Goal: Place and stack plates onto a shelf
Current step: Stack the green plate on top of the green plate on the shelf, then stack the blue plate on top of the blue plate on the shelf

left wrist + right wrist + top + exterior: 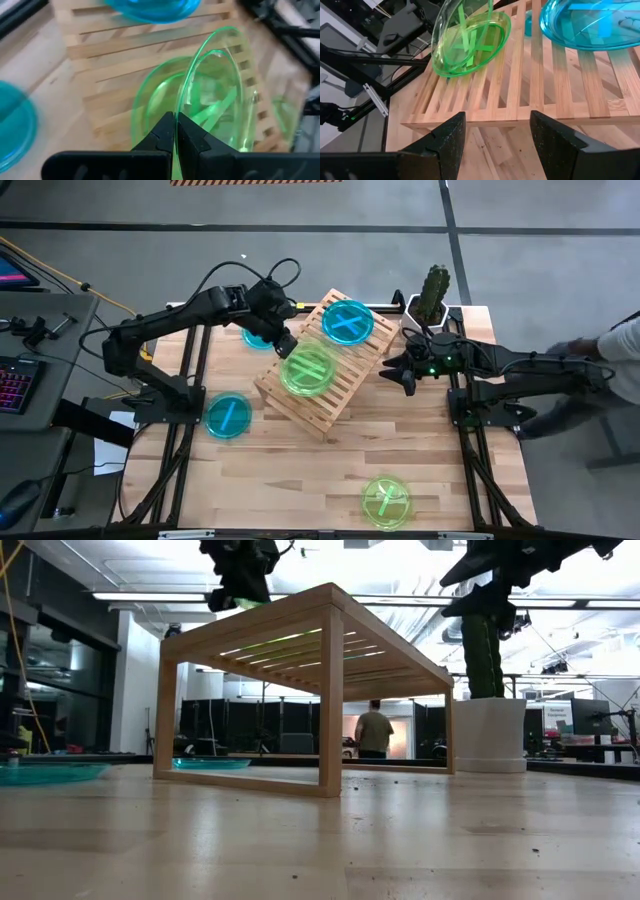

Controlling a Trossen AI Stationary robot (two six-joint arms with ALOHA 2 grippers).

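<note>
The left gripper [176,131] pinches the rim of a tilted green plate [215,95] just above a second green plate [155,107] lying on the shelf [330,385]. To stack well, I judge it should level the held plate, centre it over the one below, then release low. The right gripper [497,131] waits half open beside the shelf edge. Writing shows on a sign in the background

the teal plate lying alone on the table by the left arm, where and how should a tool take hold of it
Probably at its raised rim, from above. The teal plate lies flat on the table, so only the thin edge offers a pinch: one finger inside the rim, one outside. The left tool holds a green plate by its rim that way.
</note>
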